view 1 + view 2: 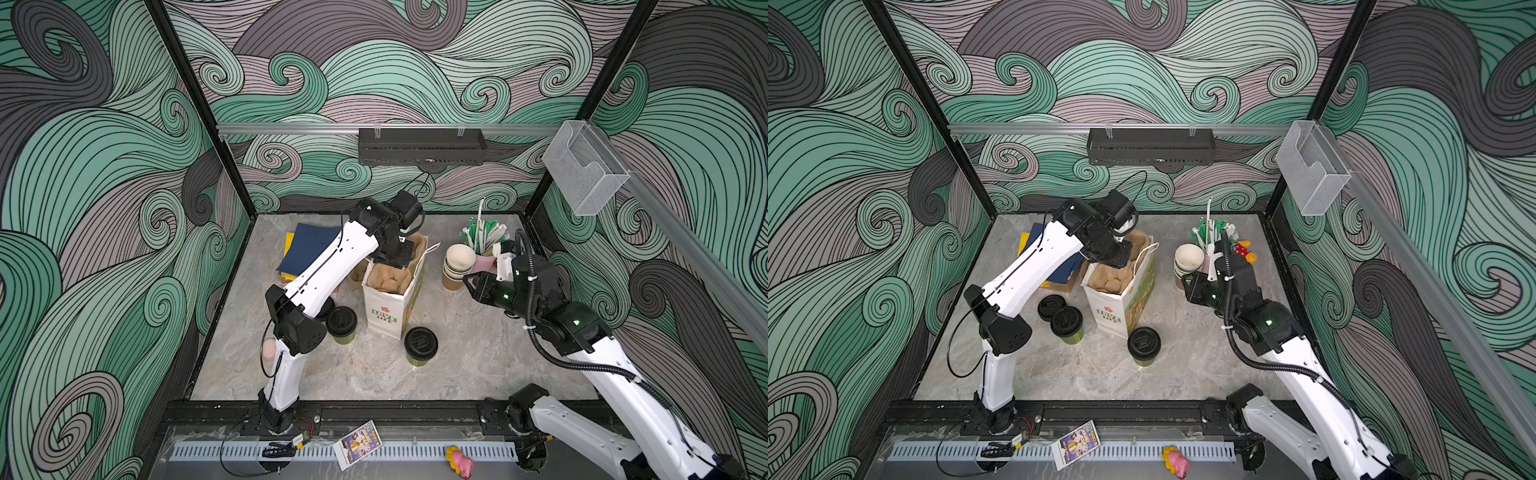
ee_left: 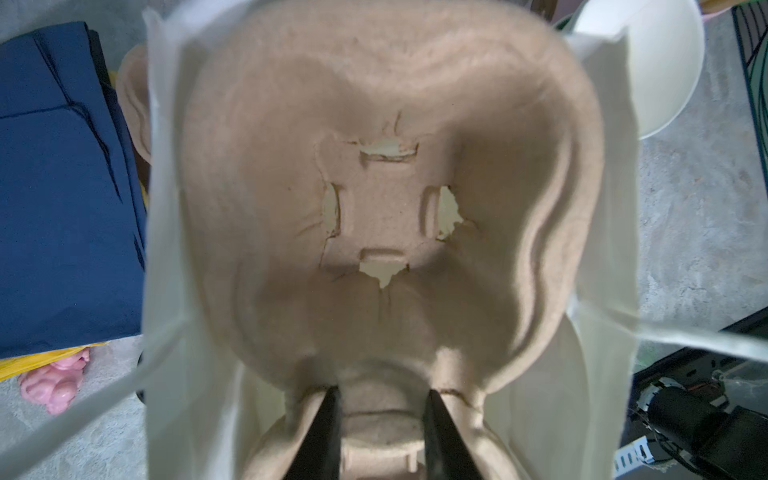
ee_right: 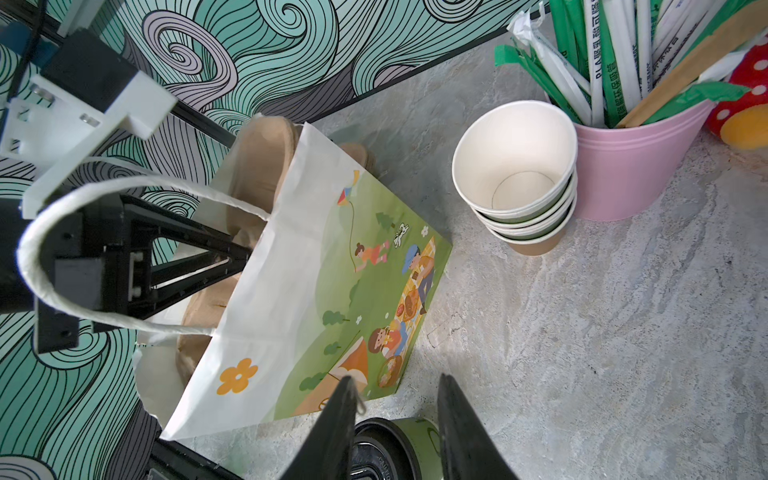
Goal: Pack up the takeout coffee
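Left hand (image 2: 382,390) pinches the cup carrier (image 2: 374,104) inside the paper bag (image 1: 384,299); right hand (image 3: 397,378) hangs half-open and empty.

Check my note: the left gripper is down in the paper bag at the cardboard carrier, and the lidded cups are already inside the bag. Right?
One slip. The left gripper is down in the paper bag at the cardboard carrier, but the lidded cups are not inside: both top views show them standing on the table beside the bag.
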